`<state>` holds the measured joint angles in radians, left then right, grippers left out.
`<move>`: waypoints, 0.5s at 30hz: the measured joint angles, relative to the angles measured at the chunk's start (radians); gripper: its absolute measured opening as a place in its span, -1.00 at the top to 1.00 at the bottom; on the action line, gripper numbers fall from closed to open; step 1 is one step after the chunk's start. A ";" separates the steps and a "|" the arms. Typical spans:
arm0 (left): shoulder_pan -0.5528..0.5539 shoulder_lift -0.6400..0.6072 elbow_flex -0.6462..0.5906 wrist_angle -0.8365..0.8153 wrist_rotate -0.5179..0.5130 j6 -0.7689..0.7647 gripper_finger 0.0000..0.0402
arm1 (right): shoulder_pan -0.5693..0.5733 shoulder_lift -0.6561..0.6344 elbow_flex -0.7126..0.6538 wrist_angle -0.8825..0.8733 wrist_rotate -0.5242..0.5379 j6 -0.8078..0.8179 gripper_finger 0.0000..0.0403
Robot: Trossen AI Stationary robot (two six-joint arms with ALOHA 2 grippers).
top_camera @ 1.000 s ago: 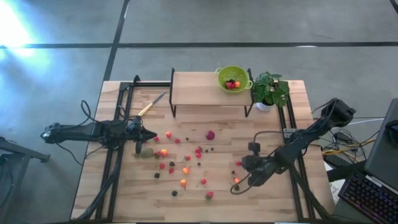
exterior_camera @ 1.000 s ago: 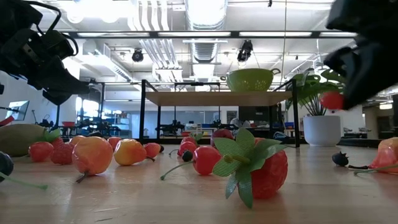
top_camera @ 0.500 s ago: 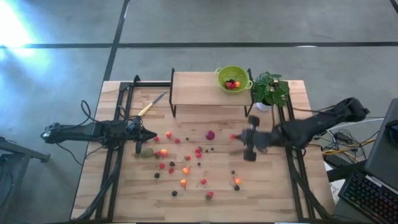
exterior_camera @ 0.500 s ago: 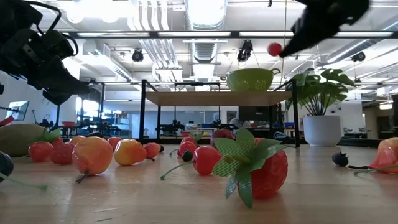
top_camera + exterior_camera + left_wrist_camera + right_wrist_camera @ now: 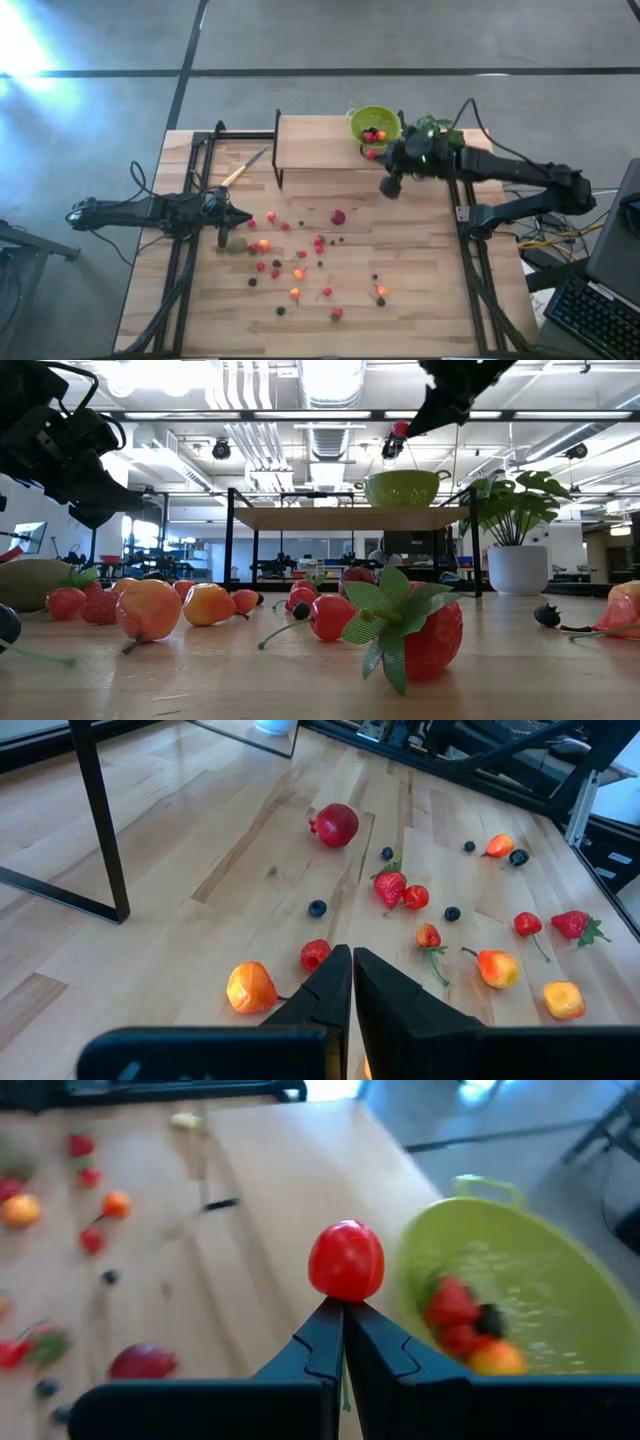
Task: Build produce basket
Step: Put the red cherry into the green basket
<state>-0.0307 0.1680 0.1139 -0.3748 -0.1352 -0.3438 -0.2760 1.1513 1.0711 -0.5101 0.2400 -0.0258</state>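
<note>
The lime-green produce basket (image 5: pixel 375 126) stands on a raised wooden shelf (image 5: pixel 320 142) at the table's far side, with a few fruits (image 5: pixel 457 1327) inside. My right gripper (image 5: pixel 377 158) hovers above the shelf just beside the basket's rim, shut on a small red round fruit (image 5: pixel 346 1260). More produce (image 5: pixel 298 266) lies scattered over the table's middle, with a brownish-green oval fruit (image 5: pixel 236 244) at the left. My left gripper (image 5: pixel 247 218) waits, shut, low over the table's left side. My right gripper holds the small red fruit at its lower end (image 5: pixel 345 1294), right at the free ends of the two shut fingers (image 5: pixel 325 1330). The fingers slant downward from the table's right side. The fruit (image 5: pixel 401 429) is lifted clear, above the basket's rim (image 5: pixel 404 476).
A potted plant (image 5: pixel 437 142) stands right of the basket, under my right arm. A yellow-handled knife (image 5: pixel 243 168) lies at the far left. A larger dark red fruit (image 5: pixel 338 216) lies in front of the shelf. Black frame rails (image 5: pixel 190 250) run along both sides.
My right gripper has risen from the table's near right and swung toward the far edge, turning as it went. It stays shut on the red fruit, which has gone from near table height to beside the basket, above its rim.
</note>
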 joint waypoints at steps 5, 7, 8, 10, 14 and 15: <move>0.000 0.000 0.000 0.000 0.000 0.000 0.90 | -0.135 0.099 0.133 -0.096 -0.048 -0.004 0.96; 0.000 0.000 0.000 0.000 0.000 0.000 0.90 | -0.176 0.144 0.182 -0.132 -0.060 -0.004 0.96; 0.000 0.000 0.000 0.000 0.000 0.000 0.90 | -0.195 0.166 0.204 -0.154 -0.062 -0.004 0.96; 0.000 0.000 0.000 0.000 0.000 0.000 0.90 | -0.225 0.213 0.248 -0.194 -0.062 -0.004 0.96; 0.000 0.000 0.000 0.000 0.000 0.000 0.90 | -0.275 0.306 0.327 -0.279 -0.063 -0.004 0.96; 0.000 0.000 0.000 0.000 0.000 0.000 0.90 | -0.284 0.326 0.344 -0.296 -0.063 -0.004 0.96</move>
<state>-0.0307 0.1680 0.1139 -0.3748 -0.1352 -0.3435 -0.5597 1.4768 1.4148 -0.8057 0.1771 -0.0300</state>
